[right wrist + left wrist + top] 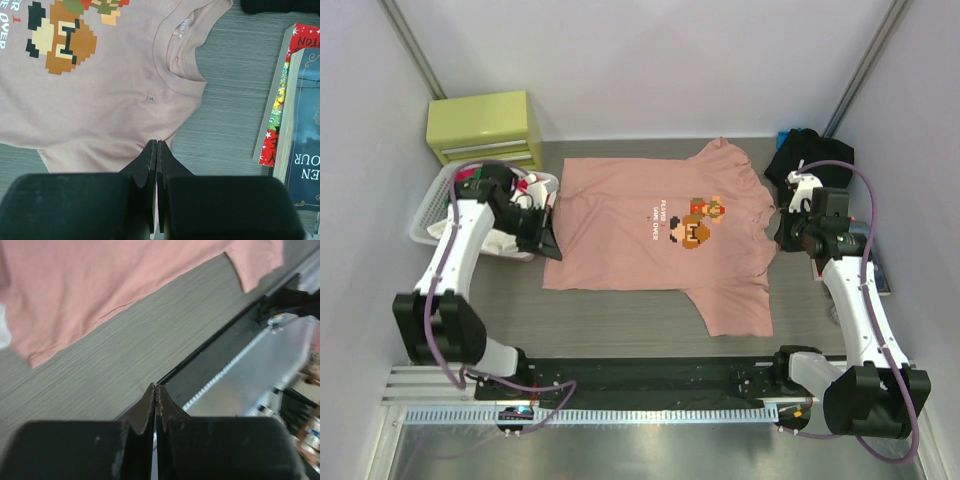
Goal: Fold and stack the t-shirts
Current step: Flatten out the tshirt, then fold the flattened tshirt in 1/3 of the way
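Clenched hands are seen from above: left hand [542, 235] at the spread salmon-pink t-shirt [640, 250]'s left hem, right hand [785, 232] by its collar; black t-shirt [810, 155] is bunched upper right. Left wrist: nothing is gripped over bare counter [125, 355]. Right wrist: "OVER" and size tag [151, 99] "S" are read; whether cloth is pinched cannot be told.

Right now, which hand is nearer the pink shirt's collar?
Right. The right hand is just beside the collar; the left hand is at the opposite end, by the hem.
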### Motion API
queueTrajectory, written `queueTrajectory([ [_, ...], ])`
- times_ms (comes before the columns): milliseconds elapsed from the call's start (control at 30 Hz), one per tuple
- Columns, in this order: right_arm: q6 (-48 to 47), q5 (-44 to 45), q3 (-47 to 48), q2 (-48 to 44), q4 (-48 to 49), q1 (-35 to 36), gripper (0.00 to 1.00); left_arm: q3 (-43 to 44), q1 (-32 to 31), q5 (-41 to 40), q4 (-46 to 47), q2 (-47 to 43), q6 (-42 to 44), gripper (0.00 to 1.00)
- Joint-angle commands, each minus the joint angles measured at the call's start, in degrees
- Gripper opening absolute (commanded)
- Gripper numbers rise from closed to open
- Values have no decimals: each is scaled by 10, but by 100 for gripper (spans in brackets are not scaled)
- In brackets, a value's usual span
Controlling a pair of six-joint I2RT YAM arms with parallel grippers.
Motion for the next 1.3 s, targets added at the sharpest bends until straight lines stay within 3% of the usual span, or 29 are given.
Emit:
queueTrajectory([
  [0,-11,4,18,-10,5,-1,5,51,42,168,-127,132,94,0],
  [100,-15,4,7,-20,14,-1,4,81,63,158,-128,157,73,0],
  [133,-21,3,5,-26,18,-1,4,79,64,58,-39,126,42,0],
  [233,-19,4,-10,-26,24,-1,4,31,51,-139,84,24,-13,0],
  [400,1,-19,-19,-5,45,-1,2,45,51,-133,62,27,-6,0],
  [467,11,-22,-17,2,48,-1,1,33,51,-166,79,11,-18,0],
  [567,14,-22,-34,-6,65,-1,1,-5,41,-222,155,-52,-39,0],
  [700,8,-26,-46,4,84,-1,1,-77,35,-363,313,-127,-36,0],
  [800,9,-37,-48,9,85,-1,1,-56,31,-437,295,-85,-34,0],
  [1067,0,-33,-69,-5,90,-1,1,-29,31,-449,330,5,-56,0],
  [1267,-1,-40,-70,-5,92,-1,1,39,31,-439,331,135,-64,0],
])
